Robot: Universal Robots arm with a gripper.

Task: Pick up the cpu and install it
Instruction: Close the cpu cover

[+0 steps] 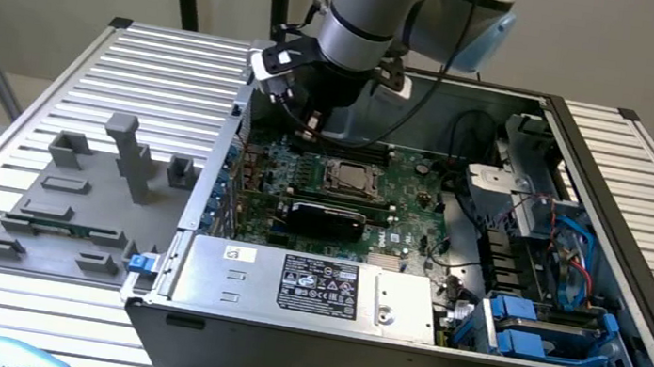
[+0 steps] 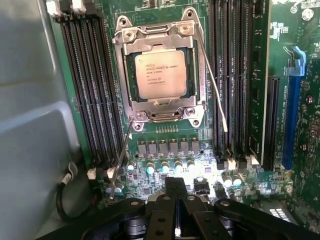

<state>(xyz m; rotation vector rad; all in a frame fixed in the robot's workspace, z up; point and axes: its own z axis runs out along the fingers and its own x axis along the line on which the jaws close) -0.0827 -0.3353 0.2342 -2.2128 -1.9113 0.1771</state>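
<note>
Item: thin square cpu (image 2: pixel 161 74), silvery-beige metal top with dark print, darker rim.
Location: I see it seated inside the silver metal socket frame (image 2: pixel 155 31) on the green motherboard (image 2: pixel 207 137).
Fingers: black fingers (image 2: pixel 170 195) together, empty, above the board.

The cpu (image 2: pixel 161 74) lay flat inside its metal socket frame (image 2: pixel 124 75) (silvery-beige top up, print showing) on the green motherboard (image 2: pixel 165 131).

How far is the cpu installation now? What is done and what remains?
Done: the cpu lies in the socket on the board. In hand: nothing; the gripper is shut and empty, above the board near the socket. Left: the wire levers seem unlatched, but I cannot be sure.
</note>
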